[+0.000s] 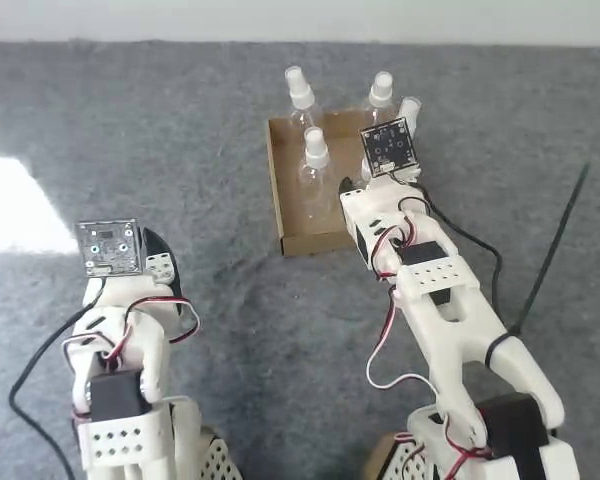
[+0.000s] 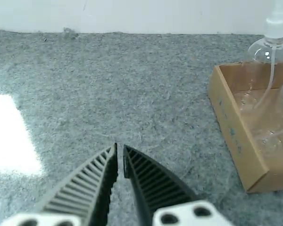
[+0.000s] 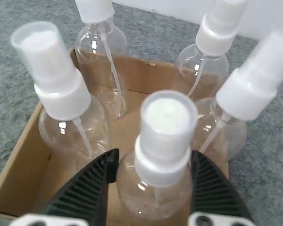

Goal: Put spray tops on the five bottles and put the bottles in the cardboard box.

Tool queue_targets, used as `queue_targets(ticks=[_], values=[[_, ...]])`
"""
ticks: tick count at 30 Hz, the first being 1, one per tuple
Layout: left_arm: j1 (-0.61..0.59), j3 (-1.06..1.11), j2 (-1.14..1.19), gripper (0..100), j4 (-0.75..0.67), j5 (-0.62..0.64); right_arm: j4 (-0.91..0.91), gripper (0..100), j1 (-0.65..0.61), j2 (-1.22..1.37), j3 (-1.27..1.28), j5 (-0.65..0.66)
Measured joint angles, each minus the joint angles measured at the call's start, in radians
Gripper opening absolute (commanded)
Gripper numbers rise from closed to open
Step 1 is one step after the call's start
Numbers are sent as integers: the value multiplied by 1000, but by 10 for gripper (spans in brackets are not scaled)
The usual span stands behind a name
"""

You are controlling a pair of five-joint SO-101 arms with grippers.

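High view, box: the cardboard box (image 1: pixel 274 180) lies open side up at the upper centre of the frame, on the grey felt-like tabletop (image 1: pixel 180 130).
Right end effector (image 3: pixel 151 157): over the right part of the box, its fingers (image 3: pixel 92 183) open on both sides of a bottle (image 3: pixel 155 188), not clamping its clear body.
Bottle between the fingers: upright inside the box with a white spray top fitted; I cannot tell whether its base touches the box floor.
Other bottles (image 1: pixel 315 165): four, all clear, each with a white spray top. Three stand upright in the box.
Leaning bottle (image 1: pixel 410 108): the fourth, tilted at the box's right edge; I cannot tell whether it is inside the wall.
Left end effector (image 2: pixel 120 153): at the lower left of the high view, well apart from the box. Its fingers are drawn together with only a slit between the tips, holding nothing, above bare tabletop.
Bright patch (image 1: pixel 10 205): pale light on the tabletop at the left edge.
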Motion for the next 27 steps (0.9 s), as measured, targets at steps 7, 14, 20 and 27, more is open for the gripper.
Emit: queue_targets(ticks=[7, 14, 20, 27], values=[[0, 0, 0, 11, 0, 0, 2, 250, 0, 0, 0, 0], [0, 0, 0, 11, 0, 0, 2, 274, 0, 0, 0, 0], [0, 0, 0, 11, 0, 0, 2, 274, -8, 0, 0, 0], [0, 0, 0, 11, 0, 0, 2, 274, -11, 0, 0, 0]])
